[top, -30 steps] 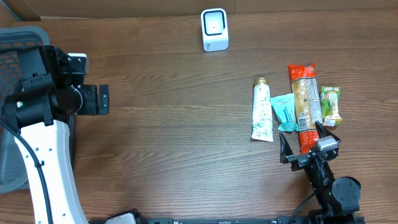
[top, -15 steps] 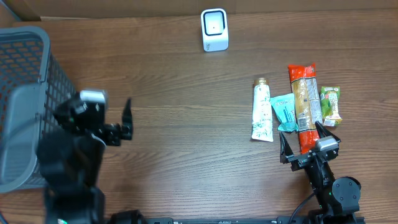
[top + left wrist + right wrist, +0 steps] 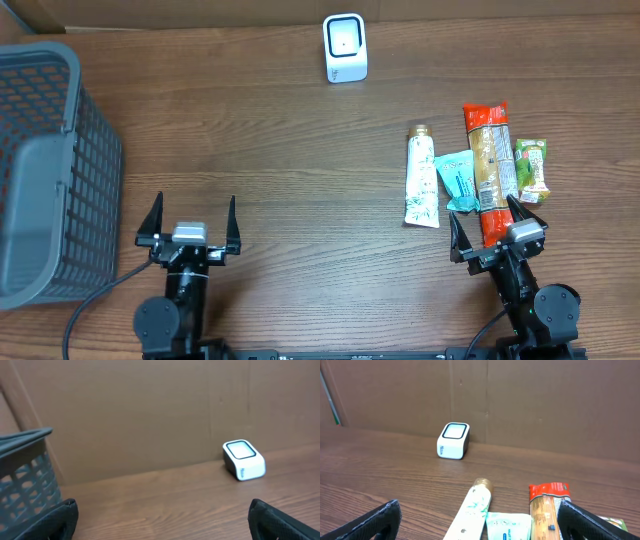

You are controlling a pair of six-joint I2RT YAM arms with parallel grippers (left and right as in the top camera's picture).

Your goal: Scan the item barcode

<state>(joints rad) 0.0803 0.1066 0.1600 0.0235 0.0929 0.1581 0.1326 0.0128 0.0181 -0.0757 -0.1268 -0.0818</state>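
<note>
White scanner (image 3: 243, 460), grey basket (image 3: 24, 480), wooden table (image 3: 165, 505).

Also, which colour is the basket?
The basket is grey, with a grid-like mesh wall; the overhead view shows it best.

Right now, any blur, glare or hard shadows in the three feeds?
Overhead: sharp and evenly lit, no hard shadows, and the scanner reads clearly. Left wrist: slightly soft overall, with the left fingers dark and out of focus in the bottom corners. Right wrist: the tube is crisp, while the right fingers are blurred.
</note>
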